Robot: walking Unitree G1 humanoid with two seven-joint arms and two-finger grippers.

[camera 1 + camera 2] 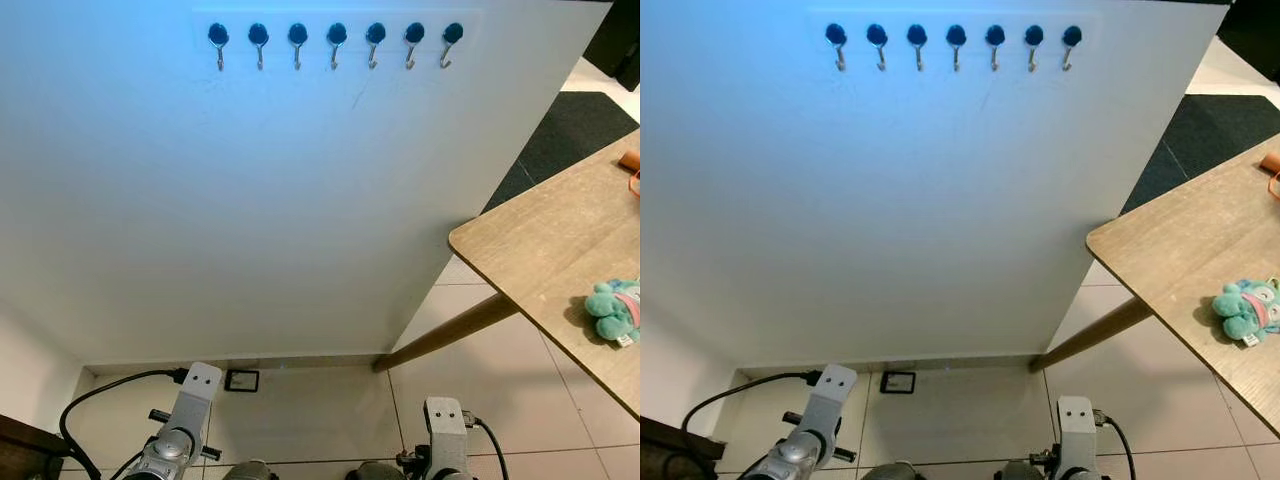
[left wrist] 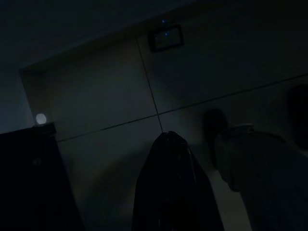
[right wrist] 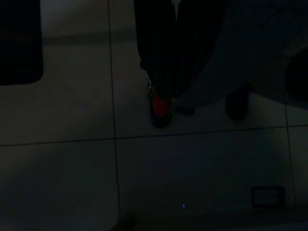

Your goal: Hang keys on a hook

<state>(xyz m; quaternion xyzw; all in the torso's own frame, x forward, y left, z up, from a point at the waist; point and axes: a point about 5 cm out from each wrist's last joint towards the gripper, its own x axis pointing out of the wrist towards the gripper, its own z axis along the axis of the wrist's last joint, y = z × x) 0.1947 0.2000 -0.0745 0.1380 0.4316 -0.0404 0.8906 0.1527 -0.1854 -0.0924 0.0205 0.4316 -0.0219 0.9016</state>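
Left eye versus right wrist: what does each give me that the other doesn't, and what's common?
Left eye view: seven bare hooks in a row high on the white wall, and a table with a plush toy to the right. Right wrist view, very dark: the right gripper pointing at the floor, something red at its tips, probably the keys. Shared: the tiled floor and a small dark plate.

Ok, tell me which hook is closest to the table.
The rightmost hook of the seven in the row: it hangs at the wall's right end, on the side where the table stands.
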